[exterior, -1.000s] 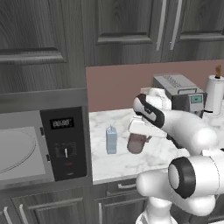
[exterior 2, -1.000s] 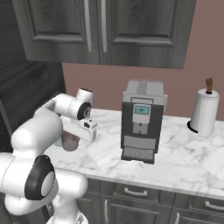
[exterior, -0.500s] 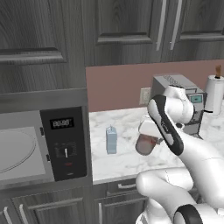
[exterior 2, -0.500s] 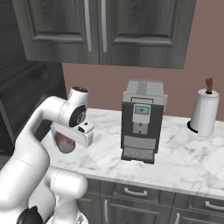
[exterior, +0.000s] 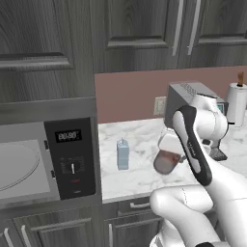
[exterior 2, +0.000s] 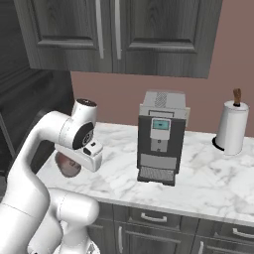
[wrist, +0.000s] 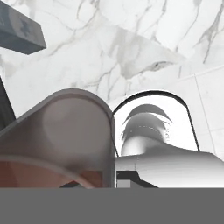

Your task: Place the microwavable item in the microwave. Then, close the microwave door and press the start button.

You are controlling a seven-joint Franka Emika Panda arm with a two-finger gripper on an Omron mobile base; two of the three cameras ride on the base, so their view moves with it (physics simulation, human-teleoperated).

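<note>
**Cup gripped and lifted off the counter**

Fingers of the gripper (exterior: 169, 155) are drawn nearly together, pinching the microwavable item (exterior: 166, 161) at its rim; the squat brownish-pink cup hangs tilted below the white hand, right of centre in the left base view. In the right base view it peeks out as a rounded pinkish shape (exterior 2: 67, 164) at the left, mostly hidden behind the hand. The hand view shows the cup large at lower left (wrist: 61, 135), its wall greyish-pink with a darker red band near the bottom. It is clear of the marble counter (exterior: 140, 140). A light blue carton (exterior: 123, 154) stands upright on the counter just left of the cup. At far left the microwave (exterior: 46, 154) stands open, its pale turntable (exterior: 14, 166) showing beside the black control panel (exterior: 71, 157).
</note>
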